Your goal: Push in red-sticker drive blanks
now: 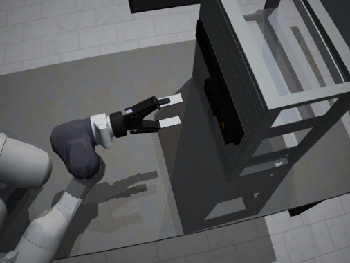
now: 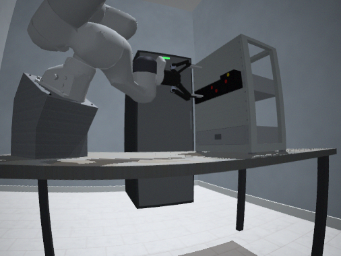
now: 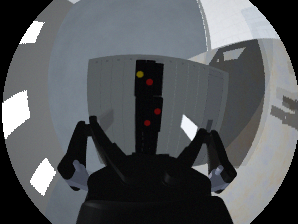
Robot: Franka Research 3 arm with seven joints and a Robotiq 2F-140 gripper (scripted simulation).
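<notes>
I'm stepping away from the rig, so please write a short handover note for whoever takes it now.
Pincer: open, empty, level with the chassis front and short of it, touching nothing.
Rack: upright on the table.
Chassis strip: four stickers show, three red and one yellow.
Done: no push is under way; I cannot tell from these views how far any blank stands out.
Left: press in each red-sticker blank until flush; leave the yellow one; end holding nothing.
</notes>
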